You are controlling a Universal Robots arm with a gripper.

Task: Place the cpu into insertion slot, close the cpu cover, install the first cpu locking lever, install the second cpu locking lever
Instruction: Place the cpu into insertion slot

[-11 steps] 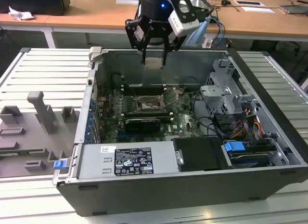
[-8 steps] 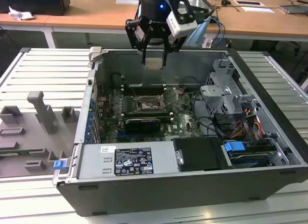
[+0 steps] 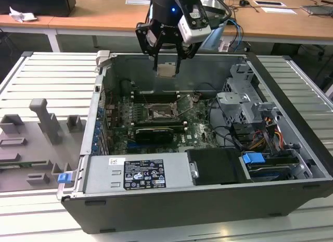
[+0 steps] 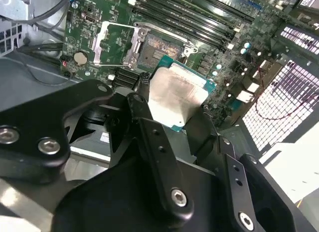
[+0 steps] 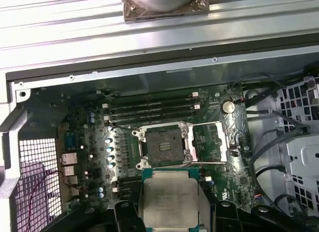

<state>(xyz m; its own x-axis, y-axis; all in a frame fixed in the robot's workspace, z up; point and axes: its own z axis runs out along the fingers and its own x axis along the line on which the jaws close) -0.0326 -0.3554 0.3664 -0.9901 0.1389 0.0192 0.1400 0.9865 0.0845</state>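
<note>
Exterior view: I have the gripper (image 3: 166, 66) closed on the edges of the chip (image 3: 166, 71), hanging well above the open socket (image 3: 158, 115) inside the case (image 3: 156, 211); step one in hand, and seating, I judge, needs it squared and level.

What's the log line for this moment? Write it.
pincer: shut on cpu | cpu: held above case, unseated | insertion slot: empty | cpu cover: open

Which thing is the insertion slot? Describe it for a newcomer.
Inside the open computer case, find the green motherboard. The insertion slot is the square socket at its middle, silver-rimmed with a dark centre, unlike the long narrow black memory slots beside it.
</note>
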